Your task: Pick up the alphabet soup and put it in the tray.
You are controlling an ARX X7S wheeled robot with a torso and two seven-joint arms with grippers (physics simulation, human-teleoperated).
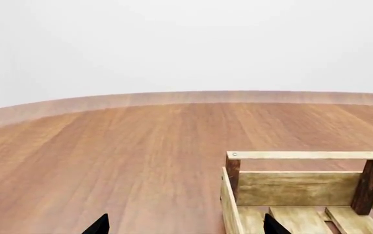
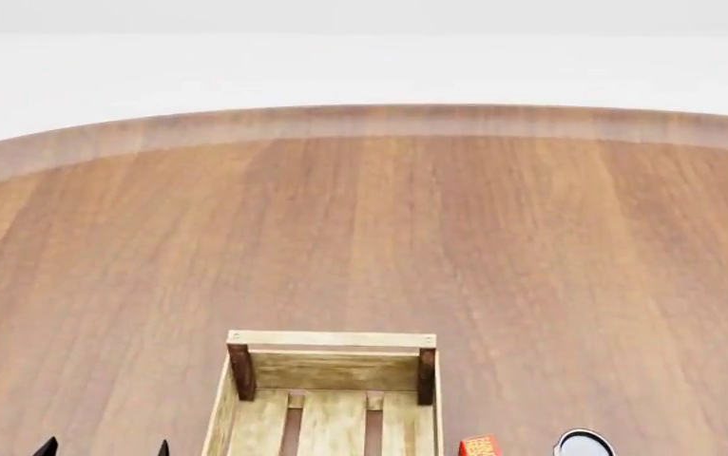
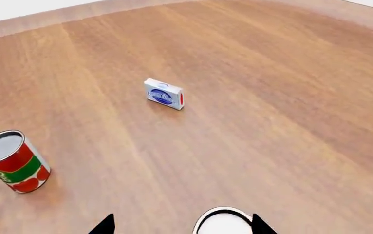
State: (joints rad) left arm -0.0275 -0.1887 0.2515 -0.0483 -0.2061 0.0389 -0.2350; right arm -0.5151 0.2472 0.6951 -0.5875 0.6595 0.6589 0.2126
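- Left wrist view: the left gripper (image 1: 185, 228) showed only two dark fingertips, set wide apart with nothing between them. It hung over the tabletop (image 1: 108, 146) at the near corner of the tray (image 1: 307, 155), probably parked clear of the work. The tray's pale slats bore no writing.
- Head view: the tray sat open-topped in the near middle of the tabletop, apparently ready to take a can dropped from above. Just beside its right edge showed a scrap of a red-orange thing (image 2: 478, 446) and the white rim of the alphabet soup (image 2: 584, 443).
- Right wrist view: the right gripper (image 3: 182, 226) was spread, its tips flanking the soup's white top but not yet pinching it, which I judged lined up for a grasp. A red-and-green can (image 3: 12, 162) stood well apart, and a small blue-and-white box (image 3: 163, 94) lay farther off; its print was too small to read.
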